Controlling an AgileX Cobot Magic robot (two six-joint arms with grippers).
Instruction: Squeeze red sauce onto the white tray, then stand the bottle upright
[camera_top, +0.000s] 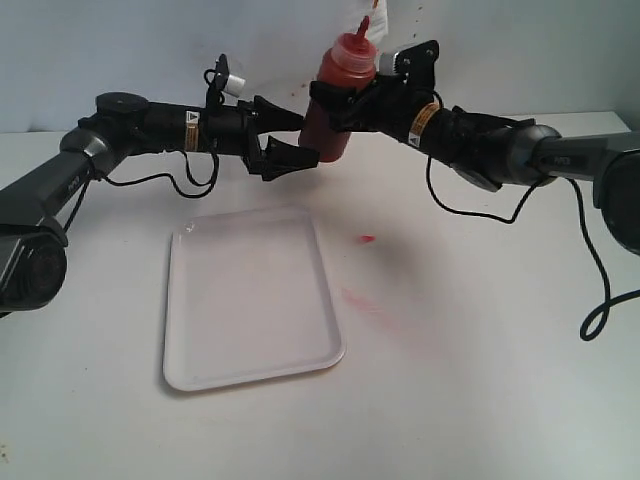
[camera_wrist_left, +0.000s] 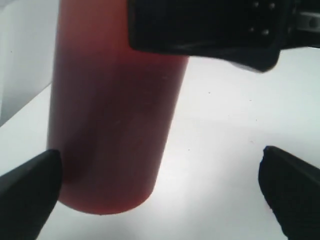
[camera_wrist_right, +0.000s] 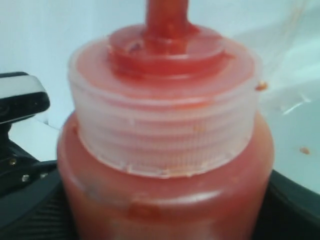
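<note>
Pinching bottle (camera_top: 326, 135) aloft, right pincer (camera_top: 338, 103); left pincer (camera_top: 300, 137) spread near base; white tray (camera_top: 250, 300) well below

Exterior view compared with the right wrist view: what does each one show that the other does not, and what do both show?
Only the exterior view: the white tray, with no sauce visible on it; a small blob of red sauce on the table beside the tray; and that the left gripper stands open beside the bottle. Only the right wrist view: the ribs of the cap close up, smeared red. Both: the bottle, nozzle up, clamped in the right gripper.
</note>
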